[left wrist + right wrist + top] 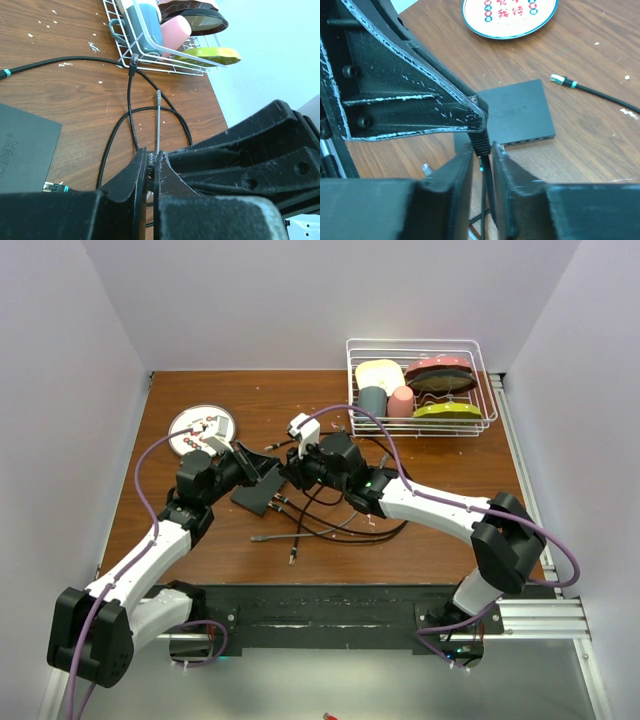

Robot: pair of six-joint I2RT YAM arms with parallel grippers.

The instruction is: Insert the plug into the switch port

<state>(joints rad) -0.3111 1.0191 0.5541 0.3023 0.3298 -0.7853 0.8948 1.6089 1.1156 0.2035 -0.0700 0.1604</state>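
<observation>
Brown wooden desk [420,550] with the flat matte-black rectangular switch box [520,110] lying between the wrists; left jaws clamped on the black cable plug [480,141], right jaws flanking it, grip I cannot tell: handover, I judge, then aligning plug with socket row [527,141].

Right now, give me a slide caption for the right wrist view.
Black plug between the fingers of the right hand, pointing toward the switch and its port row; printed white plate beyond.

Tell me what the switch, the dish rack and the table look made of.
Switch: matte black, probably plastic; dull, printed logo. Dish rack: white coated wire, thin rods. Table: brown wood-grain top, wood or laminate unclear.
</observation>
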